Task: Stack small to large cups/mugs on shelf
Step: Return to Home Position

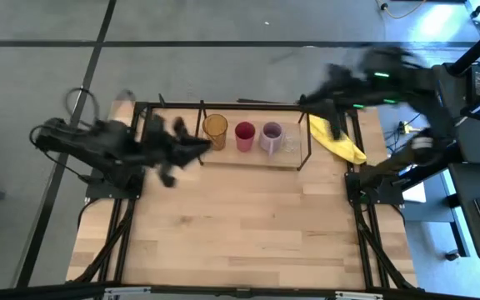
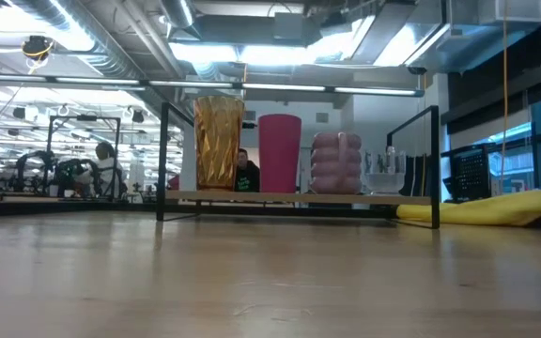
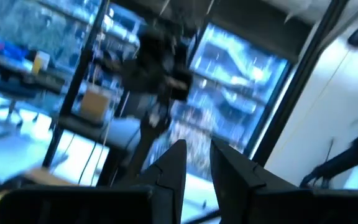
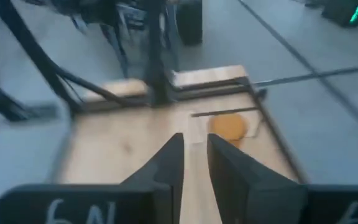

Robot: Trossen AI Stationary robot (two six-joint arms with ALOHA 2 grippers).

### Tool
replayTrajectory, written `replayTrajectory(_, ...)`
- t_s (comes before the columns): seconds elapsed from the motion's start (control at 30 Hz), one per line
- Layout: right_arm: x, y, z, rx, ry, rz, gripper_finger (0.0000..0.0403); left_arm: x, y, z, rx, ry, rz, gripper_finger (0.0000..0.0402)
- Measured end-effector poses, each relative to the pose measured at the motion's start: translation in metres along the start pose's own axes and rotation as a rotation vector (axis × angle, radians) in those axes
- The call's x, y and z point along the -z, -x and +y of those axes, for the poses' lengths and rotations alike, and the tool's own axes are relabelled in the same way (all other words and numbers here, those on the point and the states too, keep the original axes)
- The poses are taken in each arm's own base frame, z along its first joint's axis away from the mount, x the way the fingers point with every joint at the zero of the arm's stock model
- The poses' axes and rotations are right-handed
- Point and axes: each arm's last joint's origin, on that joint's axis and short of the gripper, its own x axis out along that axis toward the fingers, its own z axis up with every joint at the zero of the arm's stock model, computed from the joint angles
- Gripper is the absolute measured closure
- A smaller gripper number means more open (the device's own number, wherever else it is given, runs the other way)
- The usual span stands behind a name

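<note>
High view gives me the whole row: the shelf (image 1: pixel 223 158) sits along the far edge of the wooden table (image 1: pixel 240 225), and all four vessels stand on its light board in a line. From the left arm's side to the right arm's side I read the amber tumbler (image 1: pixel 215 129), the magenta-red cup (image 1: pixel 245 135), the lavender mug (image 1: pixel 272 137) and the small clear glass (image 1: pixel 291 143). In the low view they all stand upright, tallest to shortest in that same order, each just beside its neighbour; I cannot tell whether any of them touch. The yellow cloth (image 1: pixel 337 140) lies on the table just outside the shelf's right end.

On my left wrist camera the left gripper (image 3: pixel 197 148) has its fingers close together with a narrow gap and nothing between them, and it looks out at the room. From above, that arm lies over the table's left side, its tip near the tumbler and clear of it.

The right gripper (image 4: pixel 194 140) shows the same narrow, empty gap, pointed down at the tabletop. From above, the right arm reaches over the far right corner, near the cloth.

A person (image 2: pixel 244 174) shows in the room behind the shelf.
</note>
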Motion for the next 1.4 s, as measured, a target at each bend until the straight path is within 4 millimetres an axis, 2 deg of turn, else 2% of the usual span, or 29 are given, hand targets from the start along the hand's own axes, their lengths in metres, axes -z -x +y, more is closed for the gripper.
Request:
replayTrajectory(0.07, 0.004, 0.033, 0.011, -0.041, -0.116, -0.067, 0.033, -0.013, 0.013, -0.002, 0.024, -0.003, -0.045, 0.0335)
replayTrajectory(0.13, 0.011, 0.062, 0.019, -0.1, -0.154, -0.105, 0.033, -0.021, 0.023, -0.003, 0.043, -0.026, -0.065, 0.0335)
replayTrajectory(0.2, 0.021, 0.08, 0.028, -0.188, -0.105, -0.117, 0.033, -0.026, 0.028, -0.003, 0.051, -0.016, -0.078, 0.0335)
replayTrajectory(0.27, 0.028, 0.089, 0.033, -0.228, -0.072, -0.162, 0.0329, -0.024, 0.028, -0.005, 0.098, -0.023, -0.05, 0.0335)
replayTrajectory(0.33, 0.04, 0.083, 0.038, -0.262, -0.054, -0.147, 0.0325, -0.01, 0.027, -0.009, 0.192, -0.152, 0.027, 0.0335)
replayTrajectory(0.37, 0.048, 0.075, 0.041, -0.303, -0.042, -0.115, 0.0324, 0.002, 0.025, -0.01, 0.256, -0.207, 0.062, 0.0335)
replayTrajectory(0.43, 0.065, 0.051, 0.048, -0.382, -0.031, -0.09, 0.0323, 0.03, 0.02, -0.008, 0.355, -0.204, 0.062, 0.0335)
replayTrajectory(0.53, 0.097, 0.013, 0.059, -0.553, 0.025, -0.138, 0.0324, 0.075, 0.021, 0.019, 0.378, -0.14, 0.015, 0.0335)
replayTrajectory(0.6, 0.12, 0.002, 0.057, -0.596, 0.037, -0.2, 0.0326, 0.093, 0.037, 0.041, 0.42, -0.082, -0.094, 0.0335)
replayTrajectory(0.67, 0.139, 0.006, 0.048, -0.577, 0.023, -0.248, 0.0328, 0.106, 0.057, 0.058, 0.514, -0.04, -0.211, 0.0335)
replayTrajectory(0.73, 0.156, 0.016, 0.039, -0.545, 0.002, -0.269, 0.0328, 0.116, 0.074, 0.072, 0.564, -0.04, -0.256, 0.0335)
replayTrajectory(0.9, 0.192, 0.056, 0.02, -0.428, -0.014, -0.455, 0.0328, 0.138, 0.109, 0.101, 0.558, -0.078, -0.231, 0.0335)
replayTrajectory(0.97, 0.209, 0.066, 0.016, -0.4, -0.043, -0.519, 0.0328, 0.148, 0.122, 0.112, 0.533, -0.08, -0.221, 0.0335)
replayTrajectory(1.1, 0.247, 0.062, 0.011, -0.389, -0.072, -0.551, 0.0328, 0.171, 0.145, 0.131, 0.49, -0.023, -0.186, 0.0335)
replayTrajectory(1.27, 0.29, 0.038, 0.004, -0.31, -0.103, -0.521, 0.0328, 0.186, 0.145, 0.143, 0.365, -0.021, 0.007, 0.0335)
replayTrajectory(1.4, 0.31, 0.023, 0.003, -0.285, -0.017, -0.575, 0.0328, 0.191, 0.146, 0.149, 0.307, -0.036, 0.071, 0.0335)
